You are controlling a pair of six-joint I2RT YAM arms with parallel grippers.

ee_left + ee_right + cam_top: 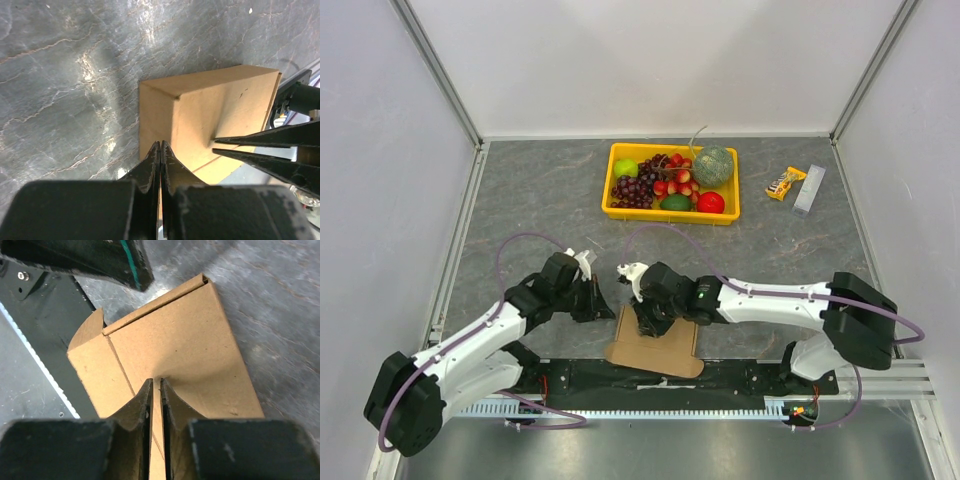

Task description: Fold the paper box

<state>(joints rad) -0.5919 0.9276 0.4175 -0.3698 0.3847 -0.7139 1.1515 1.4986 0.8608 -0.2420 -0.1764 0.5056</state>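
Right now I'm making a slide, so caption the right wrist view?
Right gripper, jaws a slit apart, tips on the brown paper box on the grey table.

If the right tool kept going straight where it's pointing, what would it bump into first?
The paper box. The right tool points straight at the box's flat brown face. Its tips look like they are touching the cardboard or very nearly so, though the exact gap is hard to judge.

paper box [658, 348] on tabletop [520, 220], near edge | left tool [603, 308] just left of paper box | right tool [645, 328] tips on paper box | fruit tray [665, 215] well behind paper box | snack bar [785, 183] behind-right of paper box
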